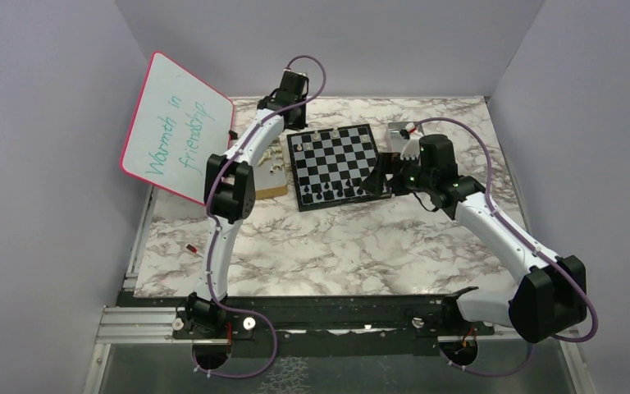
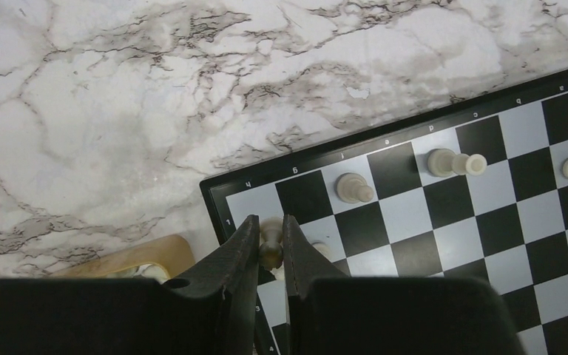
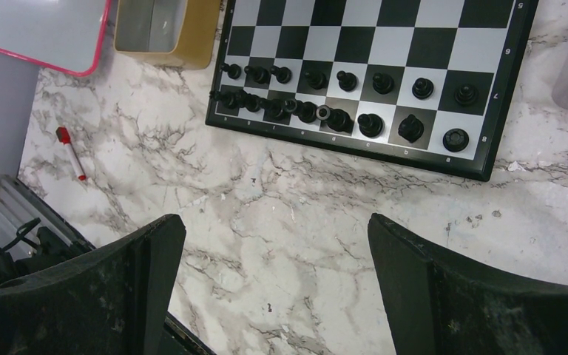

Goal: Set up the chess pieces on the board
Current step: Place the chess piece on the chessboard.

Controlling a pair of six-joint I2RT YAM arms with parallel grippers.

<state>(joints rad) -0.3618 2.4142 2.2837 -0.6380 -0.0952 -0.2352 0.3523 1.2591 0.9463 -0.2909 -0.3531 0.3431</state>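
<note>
Pale lilac walls (image 1: 336, 41) enclose a marble-patterned table (image 1: 336, 254) under even light.

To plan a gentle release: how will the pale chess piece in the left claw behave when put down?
The pale chess piece looks rigid and probably light, tiny in the left claw. Narrow-based, it may tip if released tilted. The smooth board might let it slide.

Open marble table (image 3: 281, 222) fronts the board (image 3: 355, 44), its middle squares free, black pieces (image 3: 370, 124) packing two edge rows, scattered pale pieces (image 2: 355, 188) opposite, a whiteboard (image 1: 176, 127) crowding the left side.
</note>
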